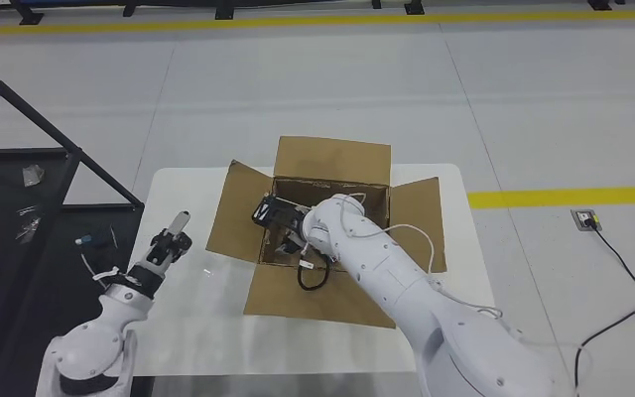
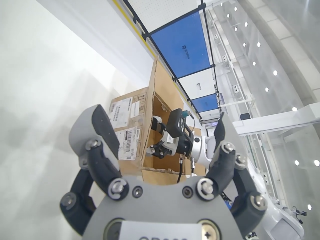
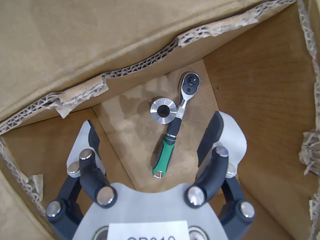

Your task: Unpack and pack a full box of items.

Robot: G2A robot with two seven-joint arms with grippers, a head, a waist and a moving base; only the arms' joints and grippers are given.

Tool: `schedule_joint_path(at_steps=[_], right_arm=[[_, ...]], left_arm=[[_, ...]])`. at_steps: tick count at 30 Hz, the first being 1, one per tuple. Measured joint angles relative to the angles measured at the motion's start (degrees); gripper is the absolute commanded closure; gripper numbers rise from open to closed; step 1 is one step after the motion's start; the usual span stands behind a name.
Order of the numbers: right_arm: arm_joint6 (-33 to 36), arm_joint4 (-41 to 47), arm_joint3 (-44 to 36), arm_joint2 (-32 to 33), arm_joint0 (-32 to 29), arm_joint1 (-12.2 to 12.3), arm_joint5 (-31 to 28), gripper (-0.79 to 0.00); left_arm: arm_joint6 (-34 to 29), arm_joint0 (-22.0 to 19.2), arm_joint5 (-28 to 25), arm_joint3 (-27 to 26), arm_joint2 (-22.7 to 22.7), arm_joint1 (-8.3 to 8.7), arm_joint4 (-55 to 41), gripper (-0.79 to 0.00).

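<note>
- The left gripper (image 1: 177, 226) hovers over the white table (image 1: 198, 337), well apart from the box on its left side. Its jaws are spread wide and hold nothing.
- The cardboard box (image 1: 332, 159) stands mid-table with all four flaps folded out. Its torn, soft edges could likely snag a finger.
- The right gripper (image 3: 153, 127) hangs inside the box mouth, pointing down. Its jaws are wide apart and empty.
- A metal ring (image 3: 162, 110) sits on the box floor, hole upward, touching the wrench's neck. It looks solid, polished and slick, so probably dense and hard to pinch.
- The ratchet wrench (image 3: 175, 126) lies flat on the floor below the right gripper, not yet touched.
  - Its handle end is nearer the gripper and its head points toward a corner.
  - The fingers (image 3: 215, 126) stand on either side of its line.
  - It is stiff steel, probably weighty at the head. The green-and-black handle looks the best place to grip; the chrome would slip.
</note>
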Motion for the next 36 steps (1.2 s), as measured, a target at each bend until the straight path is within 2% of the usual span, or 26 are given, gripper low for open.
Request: schedule_joint_path(at_steps=[10, 13, 14, 15, 16, 19, 22, 26, 29, 30, 34, 36], right_arm=[[-7.5, -5.6, 1.3, -0.4, -2.1, 1.0, -1.4, -0.785], [-8.4, -5.9, 1.7, -0.1, -2.3, 0.9, -2.3, -0.785], [-8.5, -6.0, 1.7, 0.0, -2.4, 0.9, -2.5, -0.785], [-8.6, -6.0, 1.8, 0.1, -2.4, 0.8, -2.8, -0.785], [-8.7, -5.9, 1.9, 0.3, -2.5, 0.8, -3.1, -0.785], [-8.8, -5.2, 2.5, 1.0, -2.6, 0.6, -3.8, -0.785], [-8.1, -4.8, 2.8, 1.6, -2.5, 0.3, -3.9, -0.785], [-8.1, -4.7, 3.4, 2.1, -2.4, 0.0, -3.9, -0.785], [-8.3, -5.1, 3.7, 2.3, -2.3, -0.2, -4.0, -0.785], [-8.4, -5.2, 3.8, 2.4, -2.2, -0.2, -4.1, -0.785], [-8.8, -5.7, 4.4, 2.7, -2.2, -0.3, -4.4, -0.785], [-9.0, -5.9, 4.7, 2.9, -2.3, -0.3, -4.5, -0.785]], left_arm=[[-2.5, -1.7, 0.2, 1.5, 2.9, 0.58, 2.0, -0.785], [-2.6, -1.5, 0.3, 1.6, 3.4, 0.71, 2.2, -0.674], [-2.6, -1.5, 0.2, 1.6, 3.5, 0.75, 2.3, -0.585], [-2.6, -1.4, 0.2, 1.6, 3.6, 0.79, 2.3, -0.422], [-2.6, -1.3, 0.2, 1.6, 3.7, 0.84, 2.4, -0.369], [-2.6, -1.3, 0.3, 1.7, 4.0, 0.96, 2.4, -0.292], [-2.7, -1.3, 0.4, 1.9, 4.5, 1.08, 2.7, -0.259], [-3.1, -1.4, 0.7, 2.3, 5.3, 1.26, 3.5, -0.271], [-3.2, -1.7, 1.0, 2.7, 5.8, 1.38, 3.9, -0.246], [-3.2, -1.8, 1.1, 2.8, 6.0, 1.42, 3.9, -0.219], [-3.7, -2.2, 1.1, 3.1, 6.4, 1.60, 3.8, 0.000], [-4.2, -2.4, 0.9, 3.2, 6.6, 1.71, 3.9, 0.000]])
